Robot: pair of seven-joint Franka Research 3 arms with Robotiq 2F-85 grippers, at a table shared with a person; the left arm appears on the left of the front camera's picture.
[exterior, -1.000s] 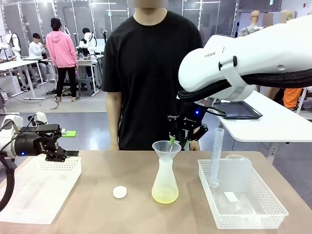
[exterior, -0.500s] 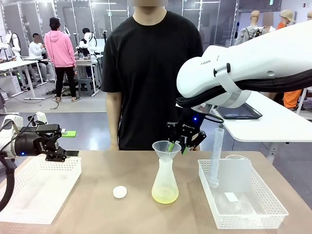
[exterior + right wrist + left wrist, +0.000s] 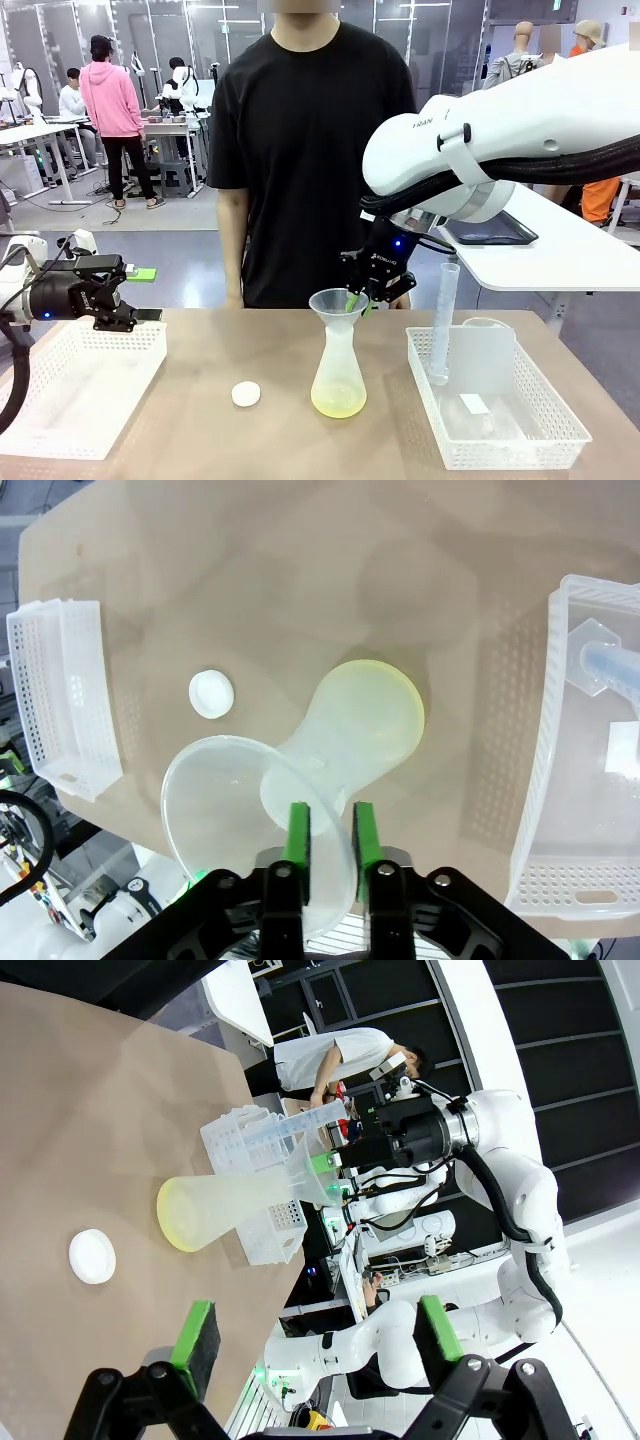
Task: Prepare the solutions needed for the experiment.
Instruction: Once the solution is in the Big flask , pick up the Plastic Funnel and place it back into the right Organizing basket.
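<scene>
The right gripper (image 3: 330, 835) was positioned at the centre of the table (image 3: 200, 345), above the conical flask (image 3: 338, 372), with its jaws closed on the far-right rim of the translucent funnel (image 3: 339, 304); in the right wrist view the two green pads (image 3: 297, 832) pressed the thin funnel wall from either side. The funnel was seated in the neck of the flask, and the flask stood upright on the table. The solutions (image 3: 338, 404) formed a shallow pale yellow layer in the bottom of the flask. A small round white cap (image 3: 245, 394) lay on the table just left of the flask, apart from it. The left gripper (image 3: 316, 1332) was located at the left edge of the table, above the far side of the white perforated basket (image 3: 90, 335), with its jaws fully apart and nothing between them. A second white perforated basket (image 3: 520, 450) sat on the right side of the table, near the flask but not touching it, and held a clear graduated cylinder (image 3: 443, 320) standing upright in its far-left corner. A person (image 3: 310, 150) in a black shirt stood at the far side of the table, behind the flask.
</scene>
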